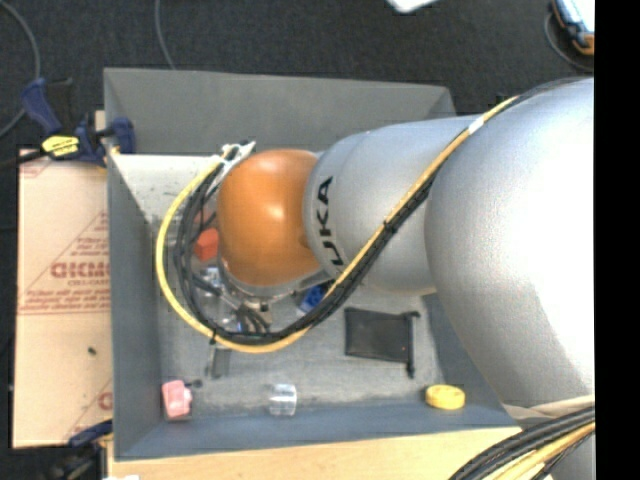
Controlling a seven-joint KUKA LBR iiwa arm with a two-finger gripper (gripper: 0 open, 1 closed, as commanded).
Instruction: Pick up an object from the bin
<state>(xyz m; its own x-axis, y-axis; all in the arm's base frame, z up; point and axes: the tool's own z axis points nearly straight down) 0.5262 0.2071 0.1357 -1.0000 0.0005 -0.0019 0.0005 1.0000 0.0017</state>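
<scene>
Pincer (pixel 230 316) low in the bin's (pixel 300 103) left-centre, under the arm's orange cover (pixel 262 213); apart or together: cannot tell. Nearest things: red-orange piece (pixel 207 243) beside the cover's left, blue piece (pixel 313 295) at its right. Further out: black flat rectangle (pixel 378 334); pink block (pixel 176 399), clear piece (pixel 282 399) and yellow disc (pixel 445 397) along the near wall.

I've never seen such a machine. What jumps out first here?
The big silver arm sweeping in from the right catches the eye first, its orange cover over the middle-left of the grey bin. Along the bin's near edge lie a pink block at the left, a small clear piece in the middle and a yellow piece at the right, with a flat black square beside the arm.
</scene>
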